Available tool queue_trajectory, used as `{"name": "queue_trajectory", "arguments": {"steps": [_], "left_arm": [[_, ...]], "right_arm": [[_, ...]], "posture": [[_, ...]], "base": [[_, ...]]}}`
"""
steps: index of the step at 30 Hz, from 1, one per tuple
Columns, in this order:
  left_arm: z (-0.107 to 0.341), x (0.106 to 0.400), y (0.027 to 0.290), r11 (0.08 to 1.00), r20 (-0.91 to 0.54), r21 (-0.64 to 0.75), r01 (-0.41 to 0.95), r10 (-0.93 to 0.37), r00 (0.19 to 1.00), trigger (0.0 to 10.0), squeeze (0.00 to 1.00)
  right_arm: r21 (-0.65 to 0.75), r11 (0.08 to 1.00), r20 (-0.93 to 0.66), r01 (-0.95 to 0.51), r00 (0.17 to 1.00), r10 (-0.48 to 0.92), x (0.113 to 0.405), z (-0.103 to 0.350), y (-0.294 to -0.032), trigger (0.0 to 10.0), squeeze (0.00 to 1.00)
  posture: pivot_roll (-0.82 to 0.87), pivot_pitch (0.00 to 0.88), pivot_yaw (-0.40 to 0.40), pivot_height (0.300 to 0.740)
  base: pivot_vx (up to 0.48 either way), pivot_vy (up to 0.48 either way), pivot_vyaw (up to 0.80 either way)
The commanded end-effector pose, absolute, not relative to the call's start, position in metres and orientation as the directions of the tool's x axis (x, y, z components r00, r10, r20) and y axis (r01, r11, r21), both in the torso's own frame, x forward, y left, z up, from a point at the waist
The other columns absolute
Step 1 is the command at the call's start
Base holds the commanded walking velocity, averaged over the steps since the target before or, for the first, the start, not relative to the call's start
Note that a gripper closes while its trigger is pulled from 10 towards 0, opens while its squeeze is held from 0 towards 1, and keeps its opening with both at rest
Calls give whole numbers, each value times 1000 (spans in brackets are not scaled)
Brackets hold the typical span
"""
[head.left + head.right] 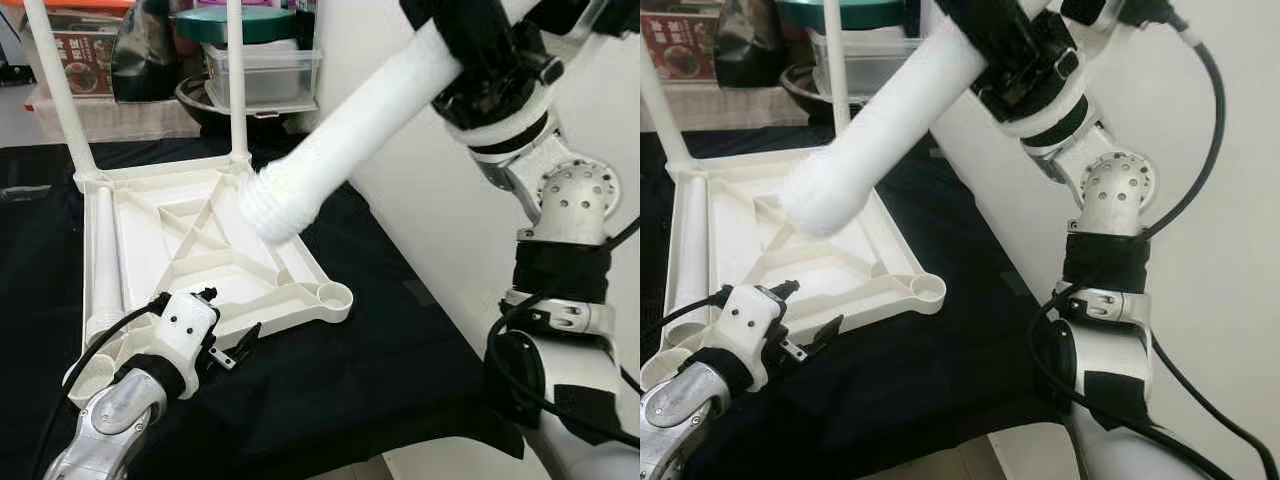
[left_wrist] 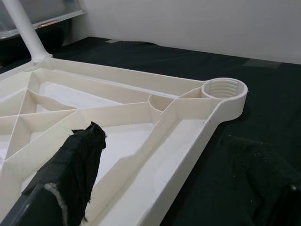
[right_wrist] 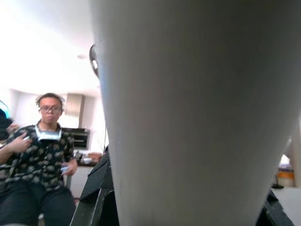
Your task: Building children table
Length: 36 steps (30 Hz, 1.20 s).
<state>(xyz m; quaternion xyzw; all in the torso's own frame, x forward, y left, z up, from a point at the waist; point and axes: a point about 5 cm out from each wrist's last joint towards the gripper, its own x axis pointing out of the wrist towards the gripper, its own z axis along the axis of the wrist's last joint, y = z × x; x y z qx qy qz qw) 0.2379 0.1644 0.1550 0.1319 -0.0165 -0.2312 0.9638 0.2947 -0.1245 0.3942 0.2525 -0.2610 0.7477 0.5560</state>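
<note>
The table top (image 1: 200,250) is lying upside down on the black cloth (image 1: 330,380), filling the left half of the left eye view. The right gripper (image 1: 490,45), at the upper right, is clamping a white leg (image 1: 340,140) that is slanting down toward the centre, its threaded end hanging above the ribbed underside. The left gripper (image 1: 235,350), at the lower left, is resting at the near edge of the top; its fingers seem parted around its rim, though the wrist view is too close to be sure.

To do this step well, the leg should be swung upright first, then its threads lowered squarely into the open socket (image 2: 225,89) at the near corner, right of centre, and turned without forcing. The left gripper should be pressing the top down so it does not spin.

Two legs (image 1: 60,90) are already standing in the far corners; one is in hand. Two near sockets are waiting unfilled. One person (image 3: 40,165) is sitting at the lower left of the right wrist view.
</note>
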Motion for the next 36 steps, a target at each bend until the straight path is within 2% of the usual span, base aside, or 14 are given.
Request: {"name": "queue_trajectory", "arguments": {"steps": [1,28,36], "left_arm": [[153,238,160,852,-35,259,454,-462,886,10000,0],[153,240,161,846,-33,256,468,-476,879,10000,0],[155,235,156,802,-63,246,544,-547,835,10000,0]], "right_arm": [[-121,-270,643,-955,-283,711,290,393,-124,0,0],[-103,-289,585,-952,-293,756,286,372,-113,0,0],[-84,-293,557,-952,-289,779,287,362,-105,0,0]], "posture": [[140,0,-93,740],[145,0,-86,740],[156,0,-87,740]], "base": [[0,0,0],[0,0,0],[0,0,0]]}}
